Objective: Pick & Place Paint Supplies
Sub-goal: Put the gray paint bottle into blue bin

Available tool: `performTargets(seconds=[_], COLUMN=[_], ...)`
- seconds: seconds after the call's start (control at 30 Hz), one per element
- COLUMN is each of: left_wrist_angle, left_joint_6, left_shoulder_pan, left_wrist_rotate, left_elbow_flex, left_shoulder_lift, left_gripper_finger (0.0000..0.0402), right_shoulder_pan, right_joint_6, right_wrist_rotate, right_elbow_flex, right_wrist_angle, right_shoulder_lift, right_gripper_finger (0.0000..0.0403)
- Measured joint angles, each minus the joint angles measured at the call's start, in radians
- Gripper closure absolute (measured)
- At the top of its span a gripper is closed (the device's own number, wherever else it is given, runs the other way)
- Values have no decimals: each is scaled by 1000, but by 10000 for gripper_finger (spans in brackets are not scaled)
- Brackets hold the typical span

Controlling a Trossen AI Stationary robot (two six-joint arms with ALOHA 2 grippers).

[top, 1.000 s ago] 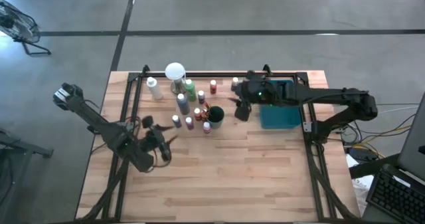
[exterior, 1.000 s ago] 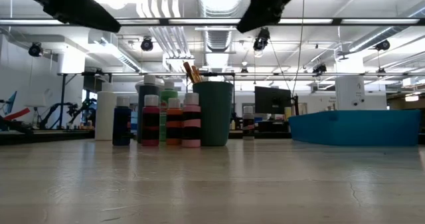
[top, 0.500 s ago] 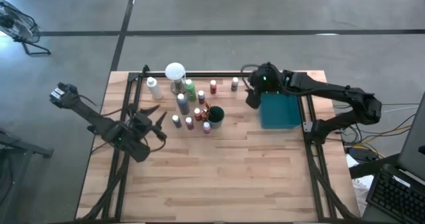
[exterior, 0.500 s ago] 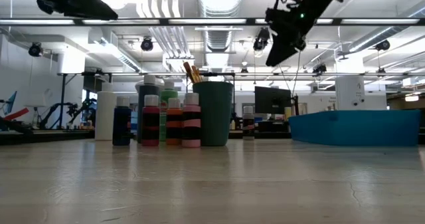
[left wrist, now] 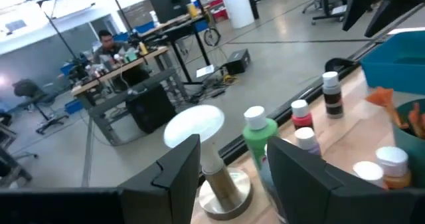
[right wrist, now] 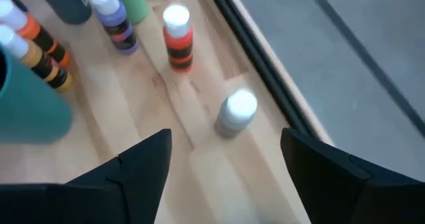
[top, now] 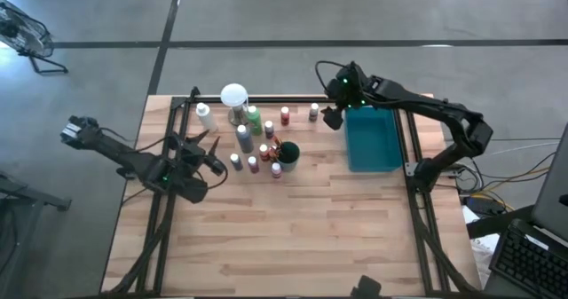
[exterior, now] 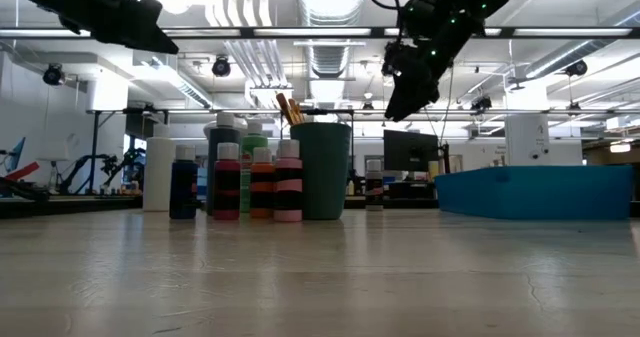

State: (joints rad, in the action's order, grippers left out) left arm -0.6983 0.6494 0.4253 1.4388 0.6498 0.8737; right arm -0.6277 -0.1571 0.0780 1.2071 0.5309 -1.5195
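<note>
Grey bottle (right wrist: 236,114) — below and ahead of open jaws

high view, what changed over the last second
The right tool swung from left of the teal tray toward the table's far edge; it now hangs open above the grey bottle, holding nothing. The left tool moved a little toward the far edge, staying by the left rail, empty. The bottles, the brush cup and the tray stayed put.

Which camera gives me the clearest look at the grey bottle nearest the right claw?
Right wrist view: the grey bottle stands unobstructed just ahead of the open right claw. The high view shows its cap and body small; the low view shows it far off; the left wrist shows its side.
</note>
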Motion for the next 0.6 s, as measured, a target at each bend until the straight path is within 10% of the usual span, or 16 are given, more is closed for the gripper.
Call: performTargets(seconds=[0.6], left_wrist_angle=[-3], left_joint_6=[-81], left_shoulder_pan=[-13], left_wrist_rotate=[-10], left_elbow_flex=[0], left_shoulder_lift=[-200], left_gripper_finger=[220], right_shoulder_pan=[-84], right_joint_6=[-46], right_wrist_rotate=[110], right_elbow_flex=[-80], right_wrist_angle=[-296], right_shoulder_lift=[-54], right_gripper_finger=[166])
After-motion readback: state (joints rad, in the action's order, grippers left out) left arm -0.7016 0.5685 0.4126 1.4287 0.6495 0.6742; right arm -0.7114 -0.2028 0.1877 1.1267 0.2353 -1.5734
